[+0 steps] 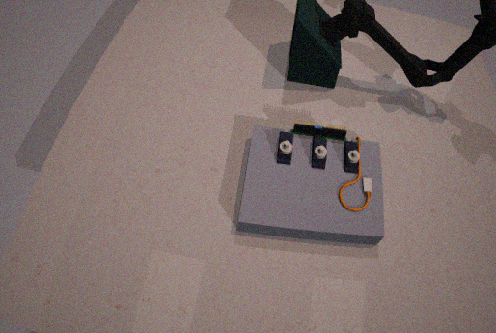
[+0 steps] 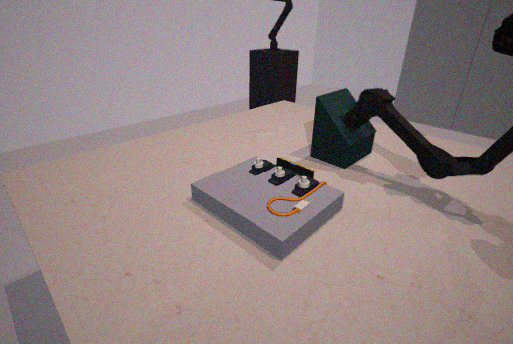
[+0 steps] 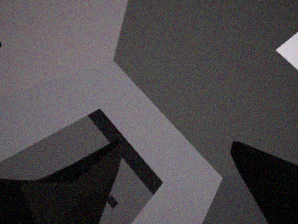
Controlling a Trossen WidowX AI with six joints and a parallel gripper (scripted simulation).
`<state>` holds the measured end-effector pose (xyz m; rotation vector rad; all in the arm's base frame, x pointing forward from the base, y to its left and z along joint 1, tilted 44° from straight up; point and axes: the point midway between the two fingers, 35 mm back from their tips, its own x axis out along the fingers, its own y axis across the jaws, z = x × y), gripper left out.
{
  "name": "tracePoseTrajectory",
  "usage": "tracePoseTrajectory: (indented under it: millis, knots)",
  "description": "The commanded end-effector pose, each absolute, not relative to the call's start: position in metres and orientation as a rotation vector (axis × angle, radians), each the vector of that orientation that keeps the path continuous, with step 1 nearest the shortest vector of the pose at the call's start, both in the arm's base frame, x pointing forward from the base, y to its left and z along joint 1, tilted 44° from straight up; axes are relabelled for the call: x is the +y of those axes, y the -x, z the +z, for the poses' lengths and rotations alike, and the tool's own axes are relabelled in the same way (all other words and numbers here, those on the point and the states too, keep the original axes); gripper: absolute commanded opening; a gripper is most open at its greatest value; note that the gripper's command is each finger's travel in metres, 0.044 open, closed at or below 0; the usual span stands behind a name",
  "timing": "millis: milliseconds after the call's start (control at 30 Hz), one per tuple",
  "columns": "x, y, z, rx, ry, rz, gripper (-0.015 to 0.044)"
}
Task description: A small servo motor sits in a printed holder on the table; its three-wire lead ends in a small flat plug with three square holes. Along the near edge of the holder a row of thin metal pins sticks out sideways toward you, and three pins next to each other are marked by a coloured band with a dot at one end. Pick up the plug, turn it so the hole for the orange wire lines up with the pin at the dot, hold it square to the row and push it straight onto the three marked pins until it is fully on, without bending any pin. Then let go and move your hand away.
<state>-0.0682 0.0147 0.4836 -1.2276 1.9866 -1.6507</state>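
The grey holder [image 1: 289,202] [image 2: 235,190] lies on the table. The white plug [image 1: 367,184] [image 2: 301,205] lies on its top, beyond the servos from the pin row. Its orange lead [image 1: 354,209] [image 2: 269,205] loops from the plug to the holder's edge beside the end servo [image 1: 351,163]. A black header strip [image 1: 333,132] [image 2: 305,170] stands along the edge facing the arm's base, with thin yellowish pins. A small blue mark [image 1: 318,127] shows near its middle; single pins and the dot are too small to tell. My gripper [image 3: 176,146] is open and empty, high and away from the holder.
Two more dark servos [image 1: 285,155] [image 1: 318,160] with white horns sit in the holder's row. The arm's dark green wedge base [image 1: 314,52] [image 2: 334,129] stands on the table on the pin side. Another arm on a black pedestal [image 2: 273,79] stands beyond the table.
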Motion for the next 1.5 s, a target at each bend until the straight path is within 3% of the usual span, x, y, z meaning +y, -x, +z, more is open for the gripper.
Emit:
tracePoseTrajectory:
  millis: [0, 333, 1467]
  knots:
    - [0.014, 0.068, 0.484, 1.984, 1.228, -1.651, 0.0374]
    - [-0.007, 0.068, 0.485, 1.837, 1.264, -1.649, 0.0115]
    - [-0.117, 0.016, 0.475, 1.038, 1.265, -1.447, 0.0115]
